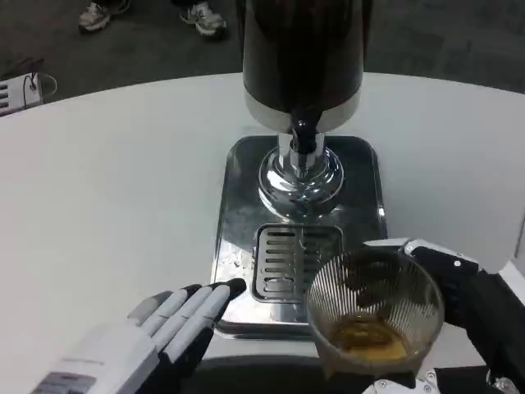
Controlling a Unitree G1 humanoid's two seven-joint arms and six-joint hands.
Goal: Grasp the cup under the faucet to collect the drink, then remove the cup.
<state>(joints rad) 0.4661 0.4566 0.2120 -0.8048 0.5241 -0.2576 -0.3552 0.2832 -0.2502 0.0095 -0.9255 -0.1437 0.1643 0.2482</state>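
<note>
A clear ribbed cup with amber drink in its bottom is at the lower right, held by my right hand, whose fingers wrap its right side. The cup sits in front of and to the right of the drip grate, away from the black faucet. The dispenser is a dark drum on a chrome pedestal standing on a steel tray. My left hand hovers at the lower left, fingers stretched out toward the tray's front left corner, holding nothing.
The round white table stretches wide to the left and right of the dispenser. Beyond its far edge is dark carpet with a person's sneakers and a white device at the far left.
</note>
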